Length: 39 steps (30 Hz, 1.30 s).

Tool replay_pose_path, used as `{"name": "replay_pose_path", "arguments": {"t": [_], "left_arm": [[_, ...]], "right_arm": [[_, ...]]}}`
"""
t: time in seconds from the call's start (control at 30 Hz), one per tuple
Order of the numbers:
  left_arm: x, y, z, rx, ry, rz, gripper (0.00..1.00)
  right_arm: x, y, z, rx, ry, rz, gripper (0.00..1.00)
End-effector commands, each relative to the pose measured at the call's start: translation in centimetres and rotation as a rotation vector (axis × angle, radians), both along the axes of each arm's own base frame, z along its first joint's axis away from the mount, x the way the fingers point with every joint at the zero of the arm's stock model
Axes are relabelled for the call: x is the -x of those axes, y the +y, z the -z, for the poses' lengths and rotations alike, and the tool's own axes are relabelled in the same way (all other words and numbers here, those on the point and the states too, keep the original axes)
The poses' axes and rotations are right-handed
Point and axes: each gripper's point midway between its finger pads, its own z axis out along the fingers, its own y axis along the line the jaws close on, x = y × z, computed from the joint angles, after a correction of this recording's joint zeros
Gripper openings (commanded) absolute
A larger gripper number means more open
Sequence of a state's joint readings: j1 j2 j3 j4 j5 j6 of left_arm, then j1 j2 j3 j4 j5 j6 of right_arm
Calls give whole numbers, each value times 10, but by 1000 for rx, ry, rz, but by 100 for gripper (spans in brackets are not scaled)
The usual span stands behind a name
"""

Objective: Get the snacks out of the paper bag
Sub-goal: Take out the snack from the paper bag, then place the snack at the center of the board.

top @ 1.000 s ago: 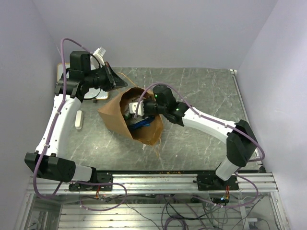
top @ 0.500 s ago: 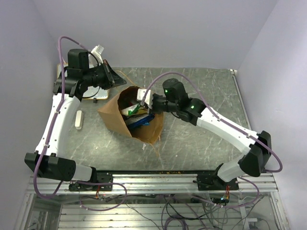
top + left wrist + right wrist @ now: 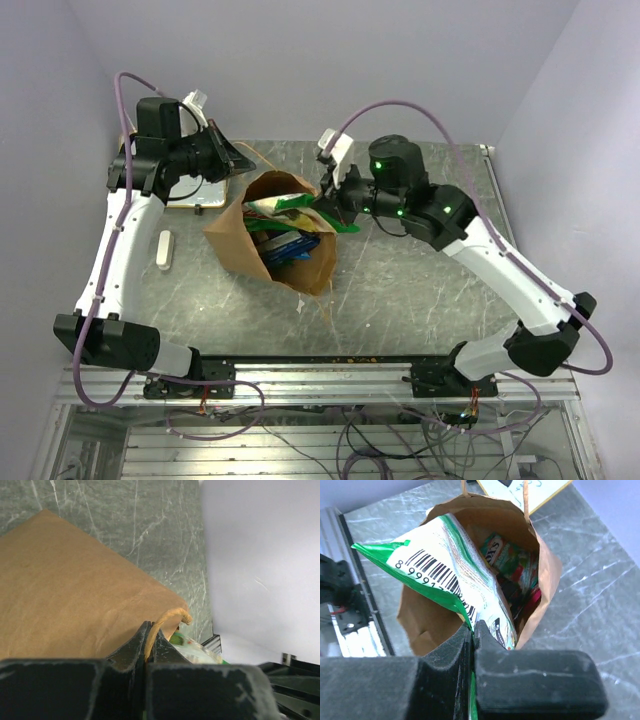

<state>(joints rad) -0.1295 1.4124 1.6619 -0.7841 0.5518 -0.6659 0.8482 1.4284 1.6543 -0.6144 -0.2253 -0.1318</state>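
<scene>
Judging by the grip, one snack was being pulled out: the right claw [image 3: 472,629] clenched a green packet [image 3: 445,570] above the bag [image 3: 547,565], whose handle [image 3: 172,616] the left claw [image 3: 149,637] pinched shut. The next move likely called for carrying the packet aside, then releasing.

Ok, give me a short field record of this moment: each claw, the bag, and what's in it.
left claw: shut on the handle of the paper bag
right claw: shut on a green packet, held at the bag's mouth
bag: on the table, mouth open
inside: more packets
beside bag: white stick
</scene>
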Motion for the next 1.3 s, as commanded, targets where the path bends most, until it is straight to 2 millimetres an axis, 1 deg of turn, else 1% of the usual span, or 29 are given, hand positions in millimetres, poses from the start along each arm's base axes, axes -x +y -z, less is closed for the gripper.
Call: {"name": "replay_pose_path", "arguments": {"t": [0.0, 0.03, 0.17, 0.37, 0.5, 0.57, 0.67, 0.73, 0.8, 0.83, 0.93, 1.0, 1.1, 1.17, 1.27], "left_arm": [[-7, 10, -10, -8, -18, -59, 7], [-8, 12, -9, -13, -13, -69, 7], [-10, 18, -6, -15, -2, -115, 7], [-15, 22, -7, -6, -12, -161, 7], [-16, 23, -9, -23, -23, -149, 7], [-15, 23, -11, -32, -43, -136, 7], [-11, 21, -14, -30, -55, -121, 7], [-10, 20, -17, -27, -65, -110, 7], [-8, 20, -17, -32, -73, -103, 7], [-7, 21, -16, -40, -73, -101, 7], [-5, 20, -15, -48, -71, -89, 7], [-3, 19, -15, -41, -72, -80, 7], [0, 17, -11, -35, -65, -70, 7], [2, 18, -6, -34, -50, -74, 7], [6, 16, -1, -20, -32, -70, 7]], "right_arm": [[24, -26, -42, -86, 115, 96, 0], [29, -29, -55, -108, 117, 95, 0], [49, -46, -82, -146, 120, 86, 0], [61, -78, -129, -246, 35, 145, 0], [47, -101, -160, -322, -36, 294, 0], [38, -110, -175, -371, -76, 359, 0], [19, -118, -189, -424, -117, 474, 0], [3, -124, -191, -437, -143, 562, 0], [-17, -127, -188, -435, -172, 657, 0], [-26, -129, -189, -450, -187, 705, 0], [-58, -126, -182, -461, -201, 787, 0], [-81, -121, -174, -484, -178, 807, 0], [-118, -112, -154, -531, -116, 819, 0], [-142, -112, -141, -588, -59, 834, 0], [-175, -112, -114, -687, 69, 849, 0]]}}
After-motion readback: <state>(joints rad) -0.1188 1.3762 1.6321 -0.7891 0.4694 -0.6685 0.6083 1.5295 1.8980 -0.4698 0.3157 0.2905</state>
